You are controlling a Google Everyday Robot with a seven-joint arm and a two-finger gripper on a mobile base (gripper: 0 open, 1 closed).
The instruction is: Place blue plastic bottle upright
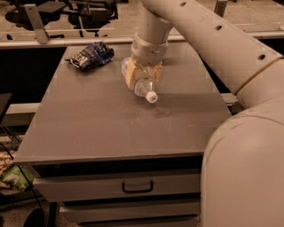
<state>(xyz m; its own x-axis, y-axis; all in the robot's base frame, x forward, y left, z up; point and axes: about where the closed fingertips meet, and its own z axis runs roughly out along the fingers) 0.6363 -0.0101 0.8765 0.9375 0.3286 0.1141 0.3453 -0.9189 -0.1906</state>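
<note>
The blue plastic bottle [145, 87] is a small clear bottle with a white cap [151, 96]. It lies tilted at the middle back of the grey table [97, 128], with the cap pointing toward the front right. My gripper [141, 82] comes down from above, and its yellowish fingers [129, 76] are closed around the bottle's body. The middle part of the bottle is partly hidden behind the fingers.
A blue and white foil snack bag [90, 55] lies at the back left of the table. My arm [213, 40] spans the right side of the view. A drawer with a dark handle [137, 187] sits under the tabletop. Office chairs [66, 11] stand behind a rail.
</note>
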